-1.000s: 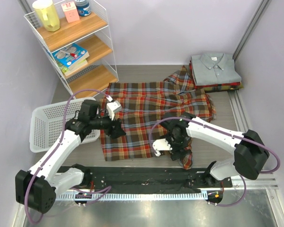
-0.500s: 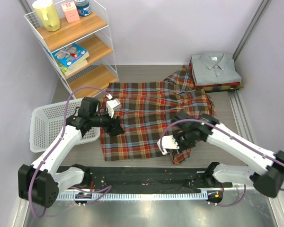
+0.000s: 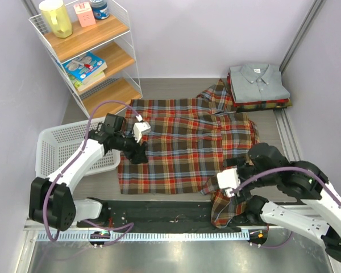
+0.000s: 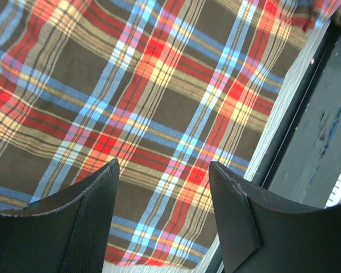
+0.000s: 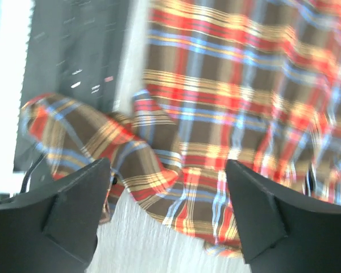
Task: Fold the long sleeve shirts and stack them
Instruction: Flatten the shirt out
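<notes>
The red, dark brown and cream plaid shirt (image 3: 184,139) lies spread flat mid-table. One of its sleeves (image 3: 223,206) is crumpled and hangs over the front edge. At the back right sits a stack of folded shirts (image 3: 258,82), the topmost grey with a collar. My left gripper (image 3: 137,153) hovers open over the plaid shirt's left side; the plaid cloth (image 4: 159,102) fills the left wrist view between the open left gripper (image 4: 165,213). My right gripper (image 3: 233,190) is open above the crumpled sleeve (image 5: 125,153), and nothing sits inside the right gripper (image 5: 165,219).
A white laundry basket (image 3: 54,151) stands left of the shirt. A wire shelf (image 3: 94,51) with books, a yellow jug and boxes fills the back left. A black strip (image 3: 159,213) runs along the front edge, and a metal rail (image 3: 287,136) runs down the right side.
My right arm has swung back to the near right, dragging the sleeve toward the front edge, and its jaws now stand open off the cloth. The left gripper shifted slightly lower.
</notes>
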`<control>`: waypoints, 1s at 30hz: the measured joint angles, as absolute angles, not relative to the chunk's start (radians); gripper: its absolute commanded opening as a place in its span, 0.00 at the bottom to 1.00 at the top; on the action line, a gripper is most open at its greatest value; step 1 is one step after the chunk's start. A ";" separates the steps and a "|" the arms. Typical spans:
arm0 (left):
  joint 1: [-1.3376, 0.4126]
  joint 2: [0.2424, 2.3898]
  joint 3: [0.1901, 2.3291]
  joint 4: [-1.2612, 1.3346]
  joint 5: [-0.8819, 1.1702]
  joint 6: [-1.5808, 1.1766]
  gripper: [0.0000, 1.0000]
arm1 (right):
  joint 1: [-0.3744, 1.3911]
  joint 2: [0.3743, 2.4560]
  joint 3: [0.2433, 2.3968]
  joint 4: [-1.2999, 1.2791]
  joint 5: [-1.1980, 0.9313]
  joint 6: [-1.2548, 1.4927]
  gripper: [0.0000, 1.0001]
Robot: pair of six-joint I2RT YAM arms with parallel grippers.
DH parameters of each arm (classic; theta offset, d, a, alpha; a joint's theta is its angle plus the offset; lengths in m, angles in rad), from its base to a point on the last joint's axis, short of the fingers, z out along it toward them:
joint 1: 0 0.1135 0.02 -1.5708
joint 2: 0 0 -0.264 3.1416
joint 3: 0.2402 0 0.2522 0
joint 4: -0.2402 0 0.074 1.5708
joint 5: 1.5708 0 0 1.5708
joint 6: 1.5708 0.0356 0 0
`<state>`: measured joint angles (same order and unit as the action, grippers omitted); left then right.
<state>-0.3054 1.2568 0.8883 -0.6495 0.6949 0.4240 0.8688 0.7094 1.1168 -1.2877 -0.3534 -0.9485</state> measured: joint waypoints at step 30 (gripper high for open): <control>-0.529 1.591 0.905 -0.849 0.170 0.538 0.47 | 0.186 1.488 0.783 -0.978 -0.192 -0.803 0.54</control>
